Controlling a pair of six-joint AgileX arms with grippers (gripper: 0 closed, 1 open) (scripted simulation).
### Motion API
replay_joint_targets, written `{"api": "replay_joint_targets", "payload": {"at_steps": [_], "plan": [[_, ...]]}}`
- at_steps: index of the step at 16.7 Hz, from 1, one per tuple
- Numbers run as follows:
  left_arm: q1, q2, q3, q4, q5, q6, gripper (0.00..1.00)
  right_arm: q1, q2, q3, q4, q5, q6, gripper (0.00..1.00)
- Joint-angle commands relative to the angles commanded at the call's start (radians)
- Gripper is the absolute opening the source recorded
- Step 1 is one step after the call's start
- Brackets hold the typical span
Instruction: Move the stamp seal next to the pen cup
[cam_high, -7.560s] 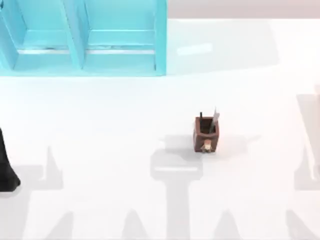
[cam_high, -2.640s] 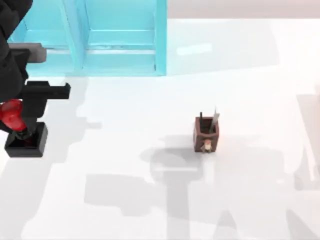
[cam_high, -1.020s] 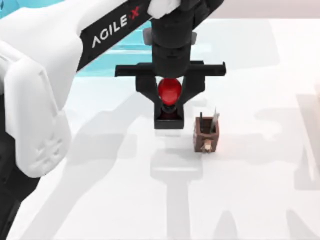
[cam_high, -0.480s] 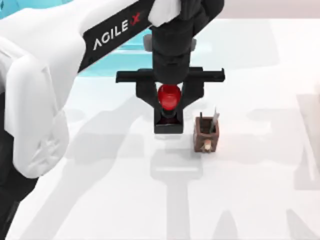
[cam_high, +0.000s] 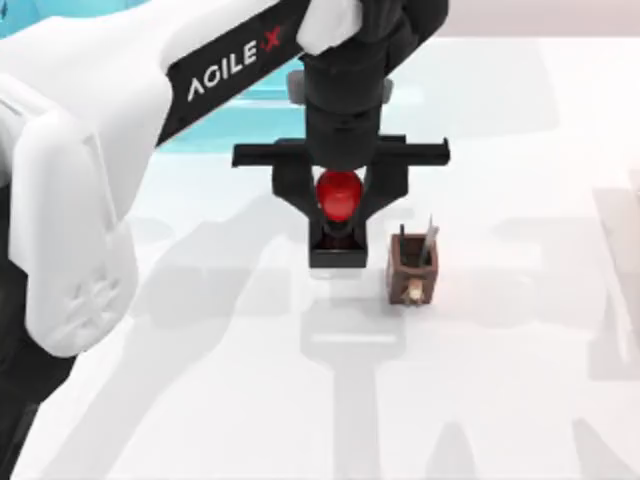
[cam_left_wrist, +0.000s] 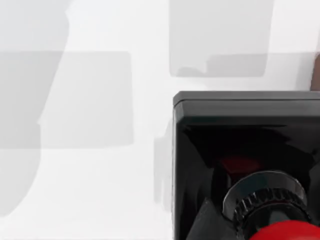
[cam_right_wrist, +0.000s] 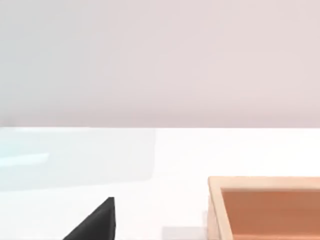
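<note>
The stamp seal (cam_high: 336, 252), a glossy red knob on a black square base, hangs upright just left of the pen cup (cam_high: 412, 270) with a narrow gap between them. My left gripper (cam_high: 338, 222) reaches down from the back and is shut on the red knob. The left wrist view shows the black base (cam_left_wrist: 240, 130) close over the white table, the red knob (cam_left_wrist: 287, 232) below it, and a brown sliver of the pen cup (cam_left_wrist: 316, 75) at the edge. The pen cup is a small brown box with a dark pen and a grey pen in it. A black part of my right gripper (cam_right_wrist: 95, 225) shows in the right wrist view.
A light blue cabinet (cam_high: 210, 135) stands at the back left, largely covered by my left arm. A shallow wooden tray (cam_right_wrist: 265, 207) lies on the white table near my right arm.
My left arm picked up the stamp seal at the far left and carried it across to beside the pen cup. Over the last second it sank slightly toward the table.
</note>
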Motion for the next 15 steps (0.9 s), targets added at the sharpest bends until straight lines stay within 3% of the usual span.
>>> {"api": "replay_joint_targets", "payload": {"at_steps": [9, 15], "plan": [[0.000, 0.000, 0.000, 0.000, 0.000, 0.000, 0.98, 0.000, 0.000, 0.000, 0.000, 0.000, 0.000, 1.00], [0.000, 0.000, 0.000, 0.000, 0.000, 0.000, 1.00, 0.000, 0.000, 0.000, 0.000, 0.000, 0.000, 1.00]]}}
